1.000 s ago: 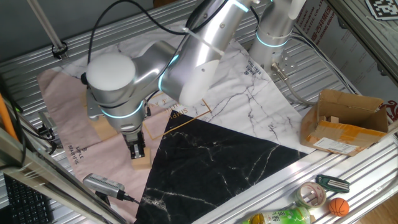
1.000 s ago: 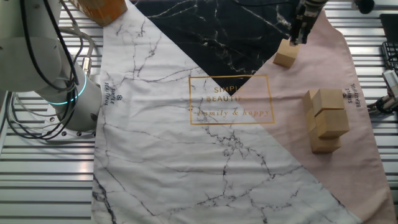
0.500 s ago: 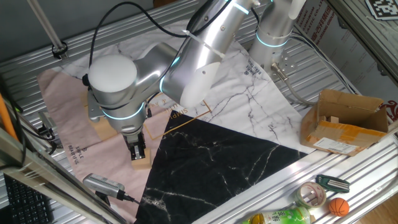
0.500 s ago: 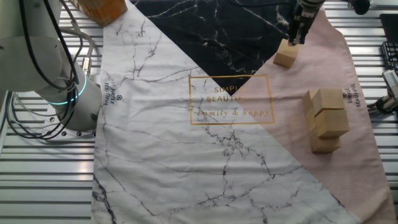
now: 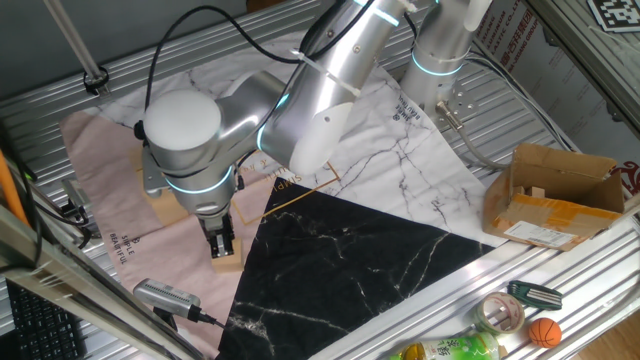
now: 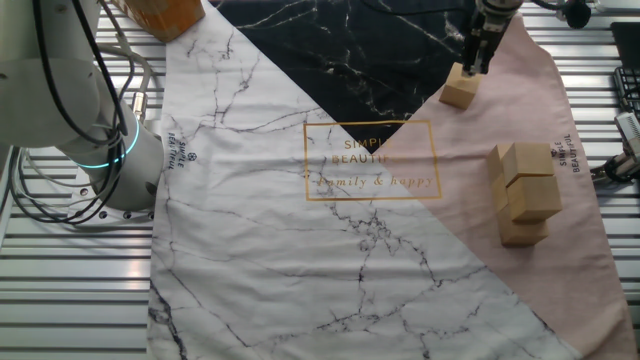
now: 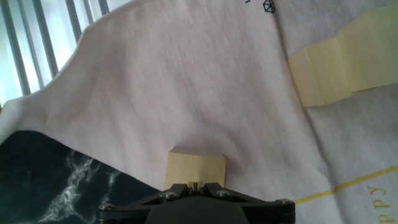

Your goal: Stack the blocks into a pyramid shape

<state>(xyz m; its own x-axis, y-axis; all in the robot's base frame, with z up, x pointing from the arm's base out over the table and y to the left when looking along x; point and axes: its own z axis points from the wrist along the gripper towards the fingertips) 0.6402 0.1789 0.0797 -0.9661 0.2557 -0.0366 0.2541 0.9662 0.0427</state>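
Your fingers (image 6: 476, 60) sit at a lone block (image 6: 460, 88), upper right on pink cloth (image 6: 580, 120); grip state unclear. Stacked blocks (image 6: 525, 195) well apart, right.

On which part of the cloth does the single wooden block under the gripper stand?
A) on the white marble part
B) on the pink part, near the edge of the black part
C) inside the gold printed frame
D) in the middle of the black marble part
B: the single block under the gripper rests on the pink part of the cloth, close to the black part's edge.
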